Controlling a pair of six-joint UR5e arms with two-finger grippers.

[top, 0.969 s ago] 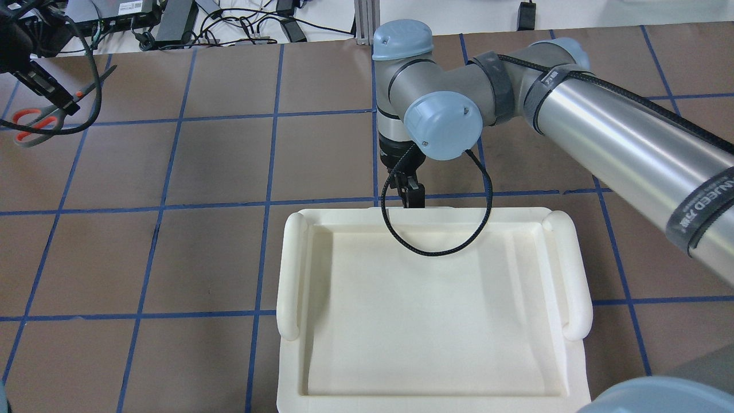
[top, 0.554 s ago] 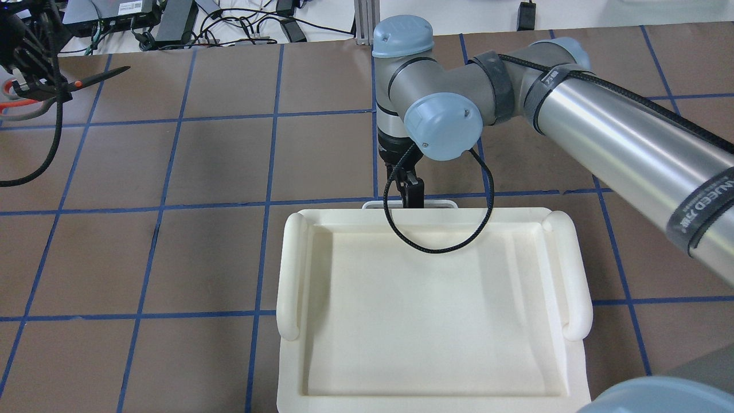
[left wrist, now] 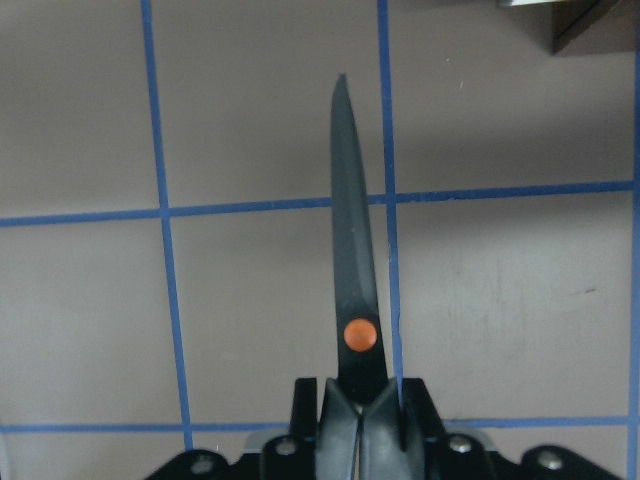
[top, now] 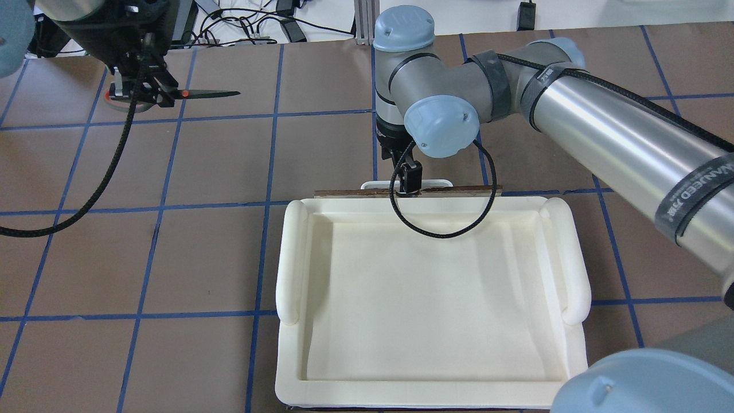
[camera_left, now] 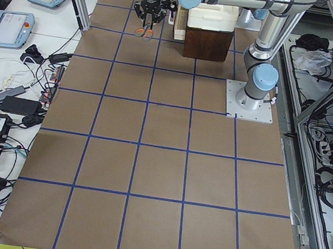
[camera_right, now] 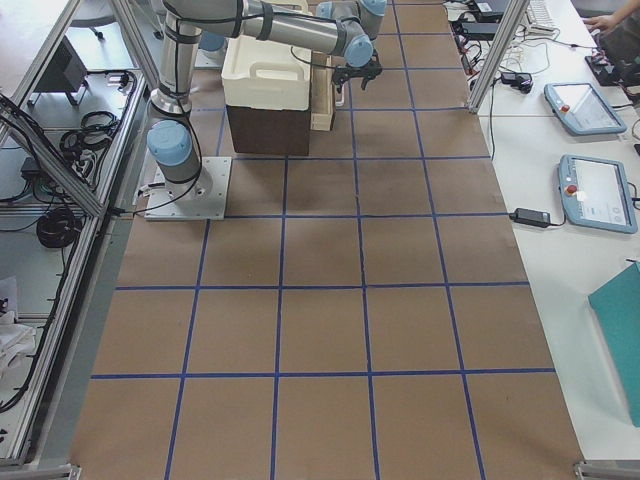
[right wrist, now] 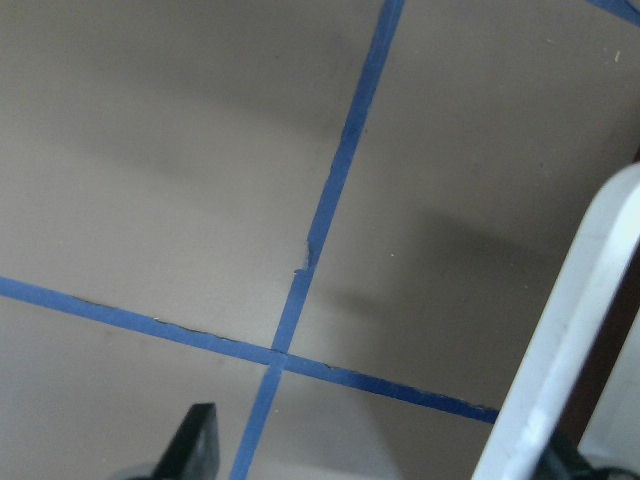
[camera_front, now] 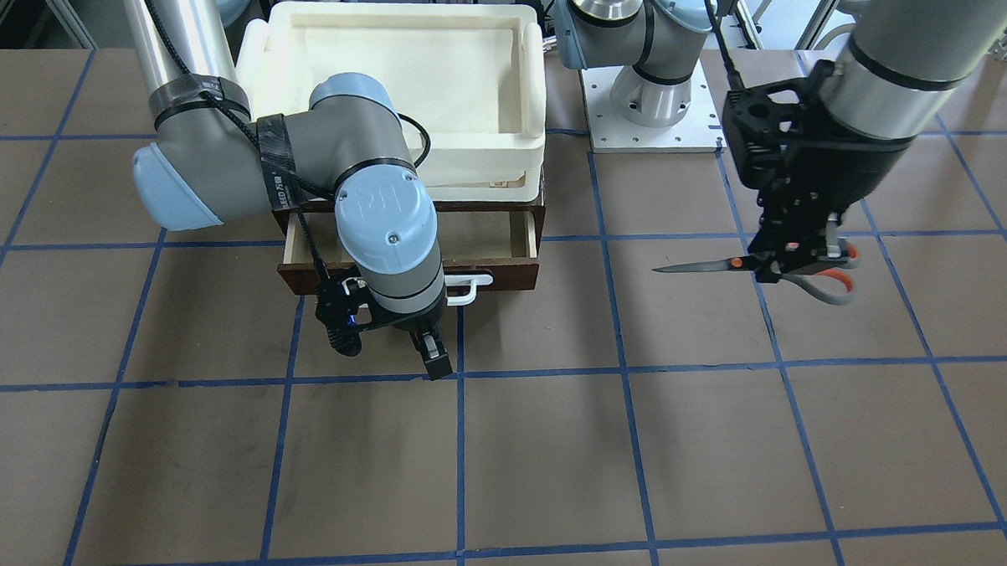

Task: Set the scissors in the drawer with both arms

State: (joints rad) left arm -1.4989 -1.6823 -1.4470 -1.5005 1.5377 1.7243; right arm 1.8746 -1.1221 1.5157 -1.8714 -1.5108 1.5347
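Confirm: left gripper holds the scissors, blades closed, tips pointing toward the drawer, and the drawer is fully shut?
Not quite. The drawer is not shut: it stands partly open, its light interior showing below the white tray in the exterior front-facing view. The rest holds: the left gripper holds the scissors, blades closed, tips pointing toward the drawer.

The scissors' (camera_front: 704,267) blades were matt dark metal. The drawer (camera_front: 512,276) at their nine o'clock was dark wood, pale plywood inside.
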